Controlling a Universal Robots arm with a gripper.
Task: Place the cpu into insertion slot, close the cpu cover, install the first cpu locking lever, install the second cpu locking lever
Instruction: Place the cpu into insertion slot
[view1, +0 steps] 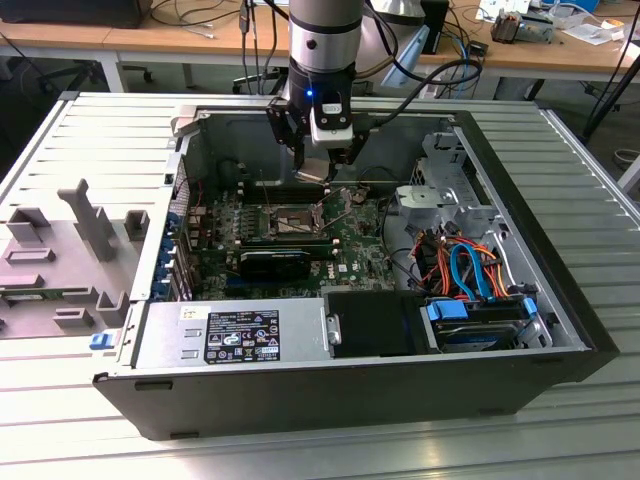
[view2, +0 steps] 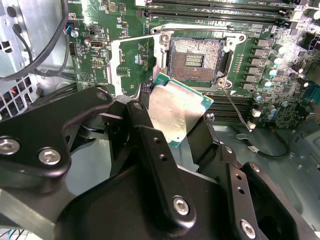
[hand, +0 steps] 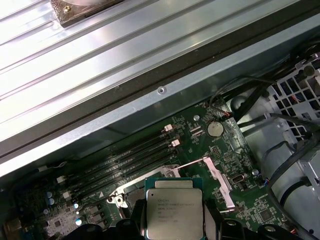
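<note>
Four steps to do and, judging by the bare socket, none finished. Hangs in the upper middle of the exterior view, over the open case (view1: 300, 395), with the gripper (view1: 318, 152) clenched on the cpu (view2: 177, 112). Pinches it by two opposite edges between black fingers (view2: 145, 130), metal top facing both wrist cameras, likely to leave the underside free for seating and to keep the pads off the contacts. Holds it near the slot (view2: 196, 59) but clearly apart from it, above the board rather than over the recess in the second wrist view. Leaves the slot's contact field fully exposed, with nothing seated in it. Finds the cover (view2: 113, 62) swung open on its hinge just beside the slot, presumably to give a clear way down into the recess. Finds a thin lever (view2: 235, 105) standing free past the slot's opposite side, unhooked, at a guess for the same reason.
</note>
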